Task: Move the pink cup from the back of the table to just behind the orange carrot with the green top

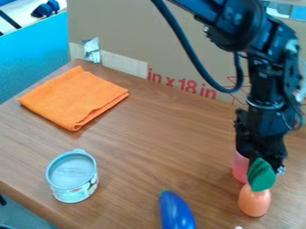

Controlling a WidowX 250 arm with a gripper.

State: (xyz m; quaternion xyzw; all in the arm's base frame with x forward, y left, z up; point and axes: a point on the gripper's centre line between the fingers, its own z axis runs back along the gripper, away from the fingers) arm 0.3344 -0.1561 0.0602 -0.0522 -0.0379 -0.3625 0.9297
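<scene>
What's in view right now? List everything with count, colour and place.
Folded cloth: one, orange, upper left of the table
Lidded can: one, grey-blue lid, lower left
Eggplant-shaped toy: one, blue, bottom centre
Leaf-topped toy: one, orange with green leaf, lower right, just below the gripper
Pink object: one, beside the gripper, partly hidden
Small white item: one, bottom edge, cut off
Table: one, brown wood
Cardboard: one sheet, brown with red print, behind the table
Silver patch: one, on the cardboard
Panel: one, blue, upper left
Arm: one, black, upper right
Gripper: one, black, right side
</scene>
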